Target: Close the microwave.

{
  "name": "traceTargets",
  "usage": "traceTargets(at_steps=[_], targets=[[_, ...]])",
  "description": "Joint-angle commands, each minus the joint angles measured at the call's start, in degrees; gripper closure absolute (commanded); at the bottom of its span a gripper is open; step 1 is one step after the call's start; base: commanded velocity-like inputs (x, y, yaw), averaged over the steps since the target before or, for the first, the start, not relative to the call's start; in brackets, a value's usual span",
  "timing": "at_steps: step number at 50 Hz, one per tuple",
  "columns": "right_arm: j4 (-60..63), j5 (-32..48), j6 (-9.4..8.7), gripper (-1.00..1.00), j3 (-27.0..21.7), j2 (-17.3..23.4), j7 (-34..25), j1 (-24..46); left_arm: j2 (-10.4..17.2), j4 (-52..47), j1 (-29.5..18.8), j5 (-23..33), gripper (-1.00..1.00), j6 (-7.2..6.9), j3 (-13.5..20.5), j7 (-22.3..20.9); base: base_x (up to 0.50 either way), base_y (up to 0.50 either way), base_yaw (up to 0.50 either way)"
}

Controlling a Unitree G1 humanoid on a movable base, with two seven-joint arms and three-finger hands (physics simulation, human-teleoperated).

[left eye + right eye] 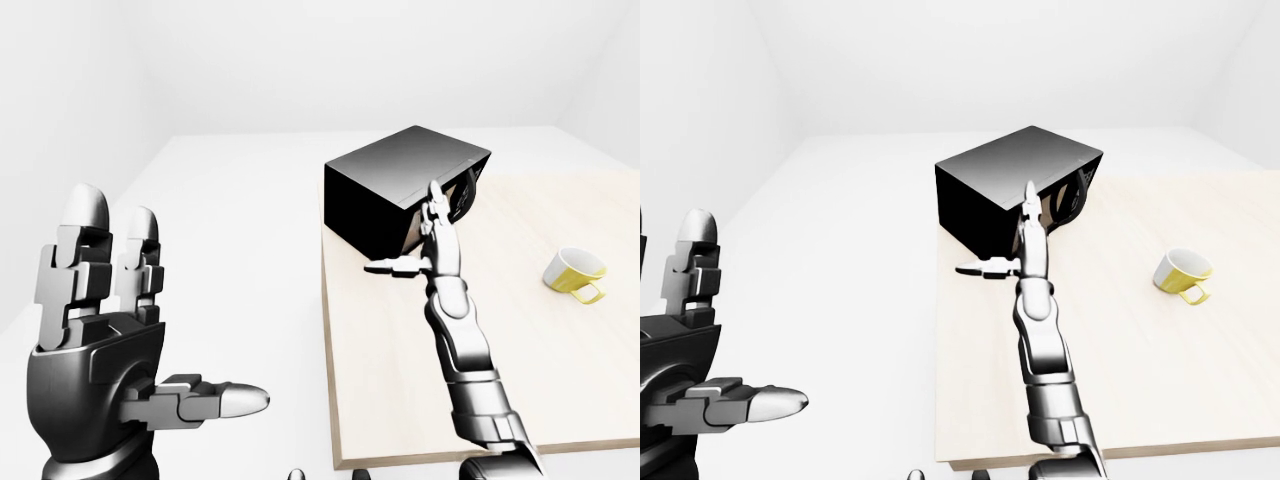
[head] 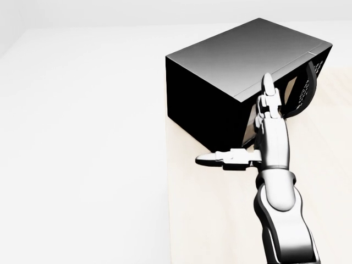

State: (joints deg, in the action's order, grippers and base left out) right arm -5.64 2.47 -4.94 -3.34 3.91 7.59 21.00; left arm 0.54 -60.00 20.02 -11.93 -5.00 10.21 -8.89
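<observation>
The black microwave (image 2: 220,71) stands at the table's top left corner, with its door side turned to the right. The door (image 2: 250,118) shows only edge-on as a lighter strip, so I cannot tell how far it stands open. My right hand (image 2: 247,129) is open, fingers (image 2: 268,93) stretched up flat against the door and thumb pointing left. My left hand (image 1: 160,300) is open and empty, raised at the lower left of the left-eye view, off the table.
A yellow mug (image 1: 575,273) stands upright on the light wooden table (image 1: 560,380), right of the microwave. The table's left edge runs just under the microwave's left corner. White floor and walls lie all around.
</observation>
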Motion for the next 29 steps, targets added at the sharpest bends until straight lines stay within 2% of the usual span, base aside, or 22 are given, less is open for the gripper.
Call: traceTargets(at_steps=[1, 5, 8, 11, 16, 22, 29], targets=[[21.9, 1.3, -0.06, -1.0, 0.0, -1.3, -3.2, -11.5, -0.4, 0.0, 0.1, 0.3, -1.0, 0.0, 0.0, -0.4, 0.0, 0.0, 0.0], [29.2, 0.2, -0.06, -1.0, 0.5, -2.2, -4.7, -17.3, 0.4, 0.0, -0.4, -0.3, -1.0, 0.0, -0.1, 0.6, 0.0, 0.0, 0.0], [34.2, 0.5, -0.06, -1.0, 1.1, -2.8, -5.6, -20.9, -0.4, 0.0, 0.0, 0.5, -1.0, 0.0, -0.2, -0.2, 0.0, 0.0, 0.0], [37.0, 0.5, -0.06, -1.0, 1.3, -3.2, -6.2, -23.6, 0.2, 0.0, -0.3, 0.0, -1.0, 0.0, -0.1, 0.3, 0.0, 0.0, 0.0], [38.9, 0.0, -0.06, -1.0, 1.6, -4.1, -6.7, -28.3, -1.3, 0.0, 0.2, 1.9, -1.0, 0.0, -1.0, -1.0, 0.0, 0.0, 0.0], [38.3, -1.0, -0.06, -1.0, 1.2, -4.2, -7.2, -30.5, 0.0, 0.0, 0.0, 0.2, -1.0, 0.0, -0.4, 0.1, 0.0, 0.0, 0.0], [40.2, -1.0, -0.06, -1.0, 1.7, -4.3, -7.1, -30.8, -0.7, 0.0, 0.1, 1.0, -1.0, 0.0, -0.7, -0.5, 0.0, 0.0, 0.0]])
